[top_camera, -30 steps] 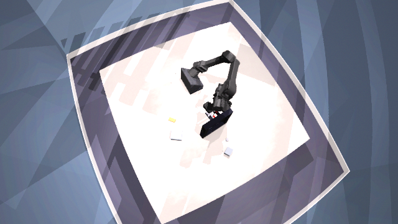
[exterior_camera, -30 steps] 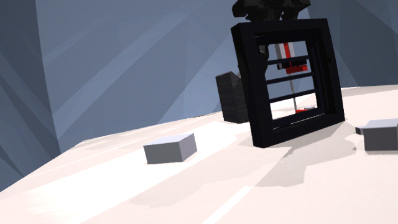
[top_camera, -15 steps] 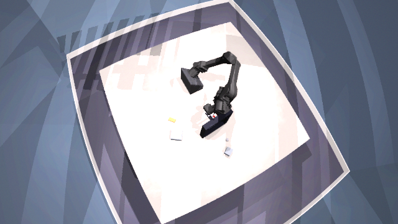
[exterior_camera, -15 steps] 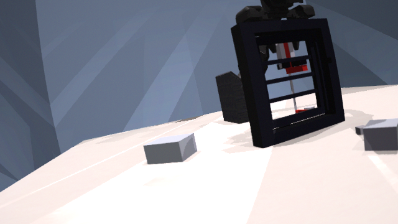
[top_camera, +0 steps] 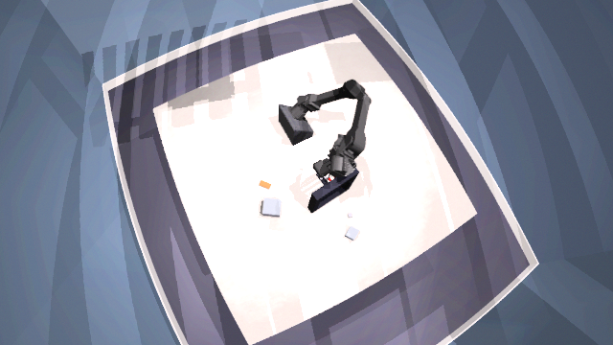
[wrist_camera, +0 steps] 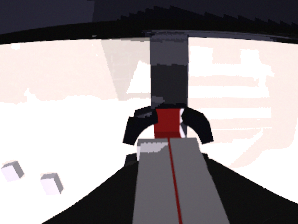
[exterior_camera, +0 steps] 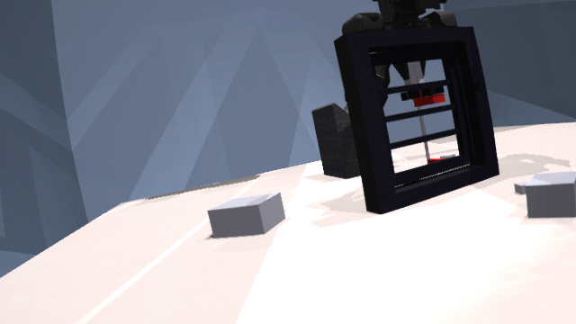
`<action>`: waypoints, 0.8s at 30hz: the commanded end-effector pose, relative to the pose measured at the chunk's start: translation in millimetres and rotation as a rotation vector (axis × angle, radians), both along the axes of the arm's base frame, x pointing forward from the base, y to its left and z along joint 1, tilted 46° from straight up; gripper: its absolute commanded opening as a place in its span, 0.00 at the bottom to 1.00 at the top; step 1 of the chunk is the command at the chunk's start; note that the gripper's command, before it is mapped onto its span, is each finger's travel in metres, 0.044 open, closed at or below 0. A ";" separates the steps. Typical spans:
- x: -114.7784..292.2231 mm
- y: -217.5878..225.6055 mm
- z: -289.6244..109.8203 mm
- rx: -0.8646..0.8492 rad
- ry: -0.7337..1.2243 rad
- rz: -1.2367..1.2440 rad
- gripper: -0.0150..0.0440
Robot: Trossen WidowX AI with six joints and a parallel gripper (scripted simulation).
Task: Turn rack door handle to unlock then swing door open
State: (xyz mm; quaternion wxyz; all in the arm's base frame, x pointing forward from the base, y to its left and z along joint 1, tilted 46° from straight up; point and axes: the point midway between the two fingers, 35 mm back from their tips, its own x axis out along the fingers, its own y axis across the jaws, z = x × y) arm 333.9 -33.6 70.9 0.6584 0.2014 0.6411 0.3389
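The dark rack frame [top_camera: 332,195] [exterior_camera: 355,126] stands upright on the table [exterior_camera: 157,279]. The door, with thin crossbars [exterior_camera: 400,117], appears to sit within the frame. Its grey upright handle [exterior_camera: 415,72] [wrist_camera: 152,195] is on the arm's side; its two grey halves are close together, with a thin red line between them. My gripper [top_camera: 328,177] [exterior_camera: 412,74] [wrist_camera: 170,169] points down, with its black fingers pressed against both sides of the handle. It is shut on the handle. Dark curved brackets [wrist_camera: 133,127] and a red piece [wrist_camera: 168,121] lie beyond the handle. The door's exact angle is hard to tell.
A grey block [top_camera: 271,207] [exterior_camera: 236,222] and an orange piece [top_camera: 264,184] lie left of the frame. A smaller block [top_camera: 352,233] [exterior_camera: 551,198] and a tiny one [top_camera: 350,215] [exterior_camera: 520,187] lie right. A dark box [top_camera: 297,128] [exterior_camera: 337,144] stands behind, under the arm's other end.
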 end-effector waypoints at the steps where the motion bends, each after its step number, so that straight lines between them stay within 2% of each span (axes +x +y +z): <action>1: -1.5 0.7 -1.0 0.001 0.010 -0.002 0.41; 11: -1.5 0.7 -1.0 0.001 0.010 -0.002 0.30; 15: -1.5 0.7 -1.0 0.002 0.004 0.004 0.30; 24: -1.5 0.7 -1.0 0.024 -0.285 0.293 0.30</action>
